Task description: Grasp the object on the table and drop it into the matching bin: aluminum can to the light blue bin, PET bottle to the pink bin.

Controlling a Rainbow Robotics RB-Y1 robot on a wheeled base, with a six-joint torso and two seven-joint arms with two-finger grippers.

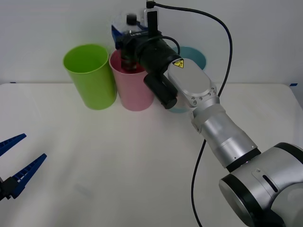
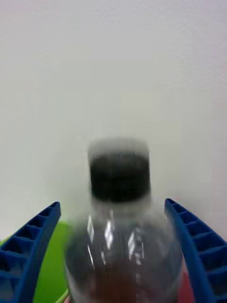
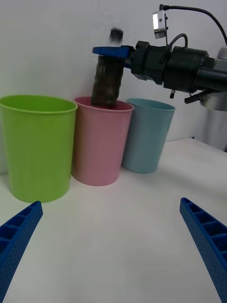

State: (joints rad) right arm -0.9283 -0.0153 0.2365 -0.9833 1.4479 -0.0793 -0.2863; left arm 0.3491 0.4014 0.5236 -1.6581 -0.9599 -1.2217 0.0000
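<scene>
Up above the pink bin, the right gripper had its two blue fingers spread apart. The PET bottle stood upright between the jaws, and its bottom end dipped just inside the rim of the pink bin. In the right wrist view, the bottle's black cap rose between the two fingers, and a little gap showed on each side of the clear bottle, so the jaws did not look like they squeezed it. The bottle looked blurry there. Its dark label showed in the left wrist view.

The lime green bin stood just beside the pink bin on one side, and the light blue bin stood just beside it on the other side. All three sat on the white table.

The left gripper waited well above the table, well apart from the bins. Its blue fingers were wide apart with nothing between them.
</scene>
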